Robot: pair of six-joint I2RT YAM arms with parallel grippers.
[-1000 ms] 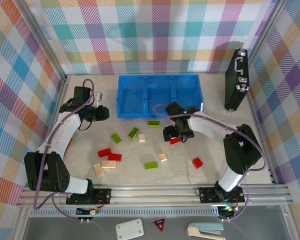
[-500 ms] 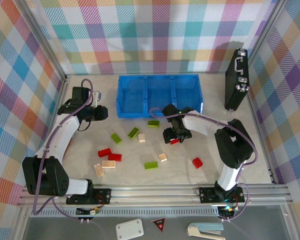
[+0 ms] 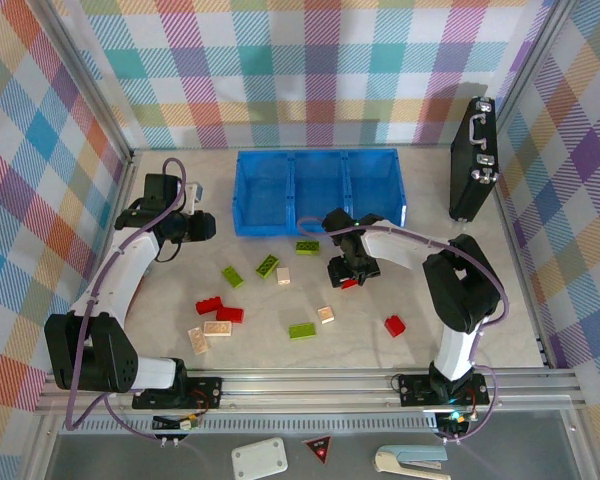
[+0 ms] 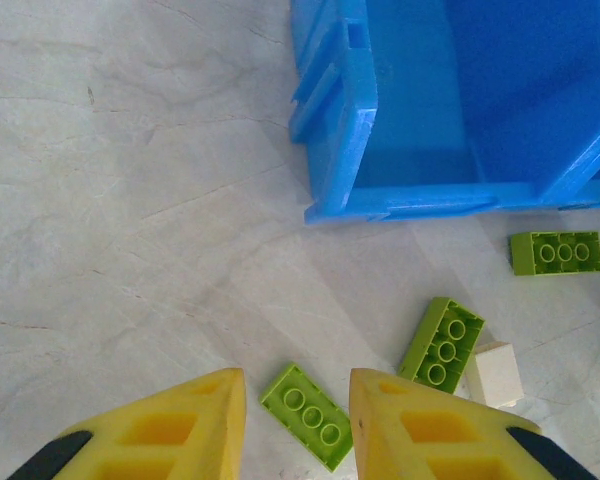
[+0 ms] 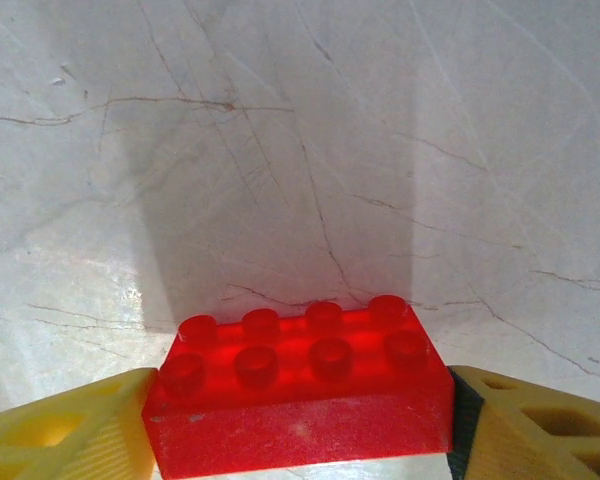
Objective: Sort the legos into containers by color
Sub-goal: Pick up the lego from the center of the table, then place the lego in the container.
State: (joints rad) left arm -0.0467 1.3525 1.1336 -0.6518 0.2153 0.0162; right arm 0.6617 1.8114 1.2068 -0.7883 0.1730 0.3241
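Red studded plastic brick [image 5: 300, 390] lies near the front of the blue three-compartment plastic tray [image 3: 318, 153], same spot as 0.5 s ago. Right gripper [image 5: 302, 425] clamped on it. Right arm [image 3: 410, 245] has lowered. Left gripper [image 4: 298, 390] unmoved, fingers apart over bare table.

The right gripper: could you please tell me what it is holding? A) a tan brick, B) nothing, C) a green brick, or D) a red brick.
D: in the right wrist view, the right gripper clamps a red brick by its two ends.
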